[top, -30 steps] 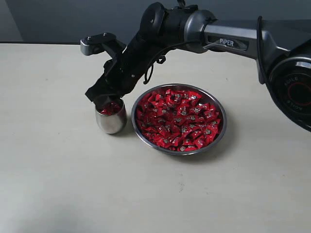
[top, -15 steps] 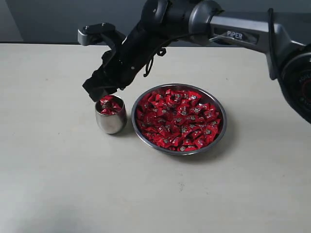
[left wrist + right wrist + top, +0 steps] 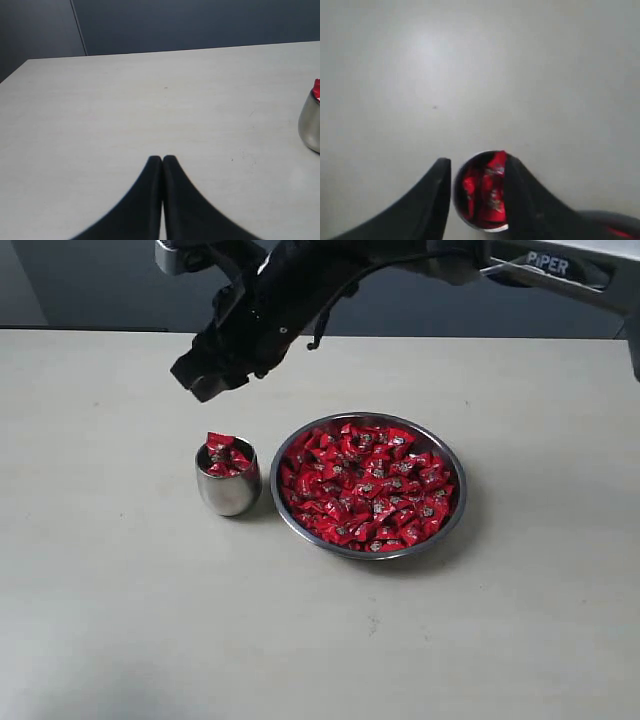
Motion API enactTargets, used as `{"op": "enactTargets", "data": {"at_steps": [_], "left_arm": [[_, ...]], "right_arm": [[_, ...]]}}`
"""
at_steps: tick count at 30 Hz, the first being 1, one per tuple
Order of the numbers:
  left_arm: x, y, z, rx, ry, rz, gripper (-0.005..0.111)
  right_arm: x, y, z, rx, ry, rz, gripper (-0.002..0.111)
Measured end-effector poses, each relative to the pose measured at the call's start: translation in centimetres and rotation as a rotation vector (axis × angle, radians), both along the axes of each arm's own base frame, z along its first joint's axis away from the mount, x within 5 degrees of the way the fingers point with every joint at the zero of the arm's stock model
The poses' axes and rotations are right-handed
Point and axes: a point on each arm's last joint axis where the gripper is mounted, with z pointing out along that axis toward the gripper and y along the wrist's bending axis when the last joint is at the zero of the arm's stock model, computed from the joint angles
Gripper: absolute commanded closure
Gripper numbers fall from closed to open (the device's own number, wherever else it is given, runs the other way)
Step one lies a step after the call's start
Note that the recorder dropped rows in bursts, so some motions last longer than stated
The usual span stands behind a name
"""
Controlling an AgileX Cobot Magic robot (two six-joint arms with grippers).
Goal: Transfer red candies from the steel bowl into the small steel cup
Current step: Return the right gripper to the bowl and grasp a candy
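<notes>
The steel bowl (image 3: 371, 417) stands mid-table, heaped with red candies (image 3: 368, 485). To its left is the small steel cup (image 3: 228, 492), with red candies (image 3: 224, 457) piled to its rim. My right gripper (image 3: 205, 380) hangs well above the cup, a little to its left, open and empty. In the right wrist view its jaws (image 3: 477, 162) frame the cup's mouth (image 3: 490, 229) and the candies (image 3: 485, 192) inside. My left gripper (image 3: 162, 158) is shut on nothing, high over bare table, with the cup (image 3: 311, 125) off to one side. The left gripper is out of the exterior view.
The pale tabletop (image 3: 120, 610) stretches all round the two vessels. A dark wall (image 3: 90, 280) runs along the table's far edge. The right arm (image 3: 540, 265) reaches in from the upper right, above the bowl.
My right gripper has risen from the cup's mouth to well above it and its jaws have widened. Candies now lie in the cup. The left gripper shows no change.
</notes>
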Motion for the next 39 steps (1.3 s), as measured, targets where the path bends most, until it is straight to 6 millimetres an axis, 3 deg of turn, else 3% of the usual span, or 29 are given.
{"op": "enactTargets", "data": {"at_steps": [7,12,17,21,26,31,39], "left_arm": [[0.0,0.0,0.0,0.000,0.000,0.000,0.106],[0.0,0.0,0.0,0.000,0.000,0.000,0.106],[0.0,0.0,0.0,0.000,0.000,0.000,0.106],[0.0,0.0,0.0,0.000,0.000,0.000,0.106],[0.0,0.0,0.0,0.000,0.000,0.000,0.106],[0.0,0.0,0.0,0.000,0.000,0.000,0.106],[0.0,0.0,0.0,0.000,0.000,0.000,0.106]], "right_arm": [[2.3,-3.2,1.6,-0.101,-0.083,-0.202,0.073],[5.2,-7.4,3.0,-0.078,-0.048,-0.368,0.073],[7.5,-11.6,2.7,-0.119,0.013,-0.487,0.073],[8.3,-14.4,1.0,-0.199,0.062,-0.537,0.073],[7.7,-16.1,-2.4,-0.295,0.133,-0.550,0.073],[6.6,-16.7,-5.8,-0.364,0.210,-0.550,0.074],[6.7,-16.7,-9.8,-0.427,0.319,-0.595,0.077]]}}
